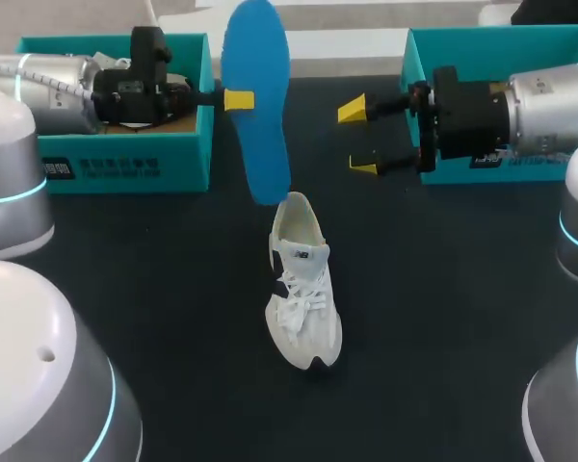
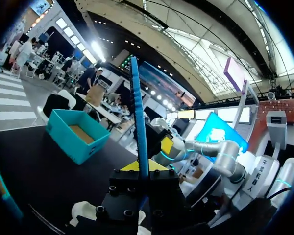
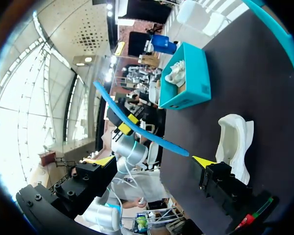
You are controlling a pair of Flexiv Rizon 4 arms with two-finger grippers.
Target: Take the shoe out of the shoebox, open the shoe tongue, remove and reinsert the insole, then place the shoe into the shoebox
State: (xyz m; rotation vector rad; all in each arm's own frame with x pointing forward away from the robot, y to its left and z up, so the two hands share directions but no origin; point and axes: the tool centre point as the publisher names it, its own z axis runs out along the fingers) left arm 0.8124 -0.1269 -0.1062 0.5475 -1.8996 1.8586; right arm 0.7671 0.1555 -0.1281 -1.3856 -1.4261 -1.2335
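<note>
Head view shows the left hand [image 1: 239,99] clenched on the blue insole [image 1: 255,106], its yellow fingertips [image 1: 238,100] pinching the insole near its middle so that it stands almost upright above the dark worktop [image 1: 443,318]. The insole's lower end hangs near the heel opening of the white shoe [image 1: 303,284], which rests on its sole in the middle of the worktop, out of both boxes, with its toe toward the near edge. The right hand [image 1: 358,138] is released and grasps nothing, hovering beside the insole with its two yellow tips spread well apart. Behind the left arm sits the teal shoebox [image 1: 125,159], and behind the right arm a second teal box [image 1: 462,48]. In the left wrist view the insole [image 2: 138,122] appears edge-on, rising from between the fingers of the left hand [image 2: 143,169], with the second teal box [image 2: 76,134] ahead and off to one side. From the right wrist view, the right hand [image 3: 154,161] gapes wide; ahead of it the insole [image 3: 137,129] slants through the air clear of the shoe [image 3: 235,142], and the teal shoebox [image 3: 186,78] lies beyond.
</note>
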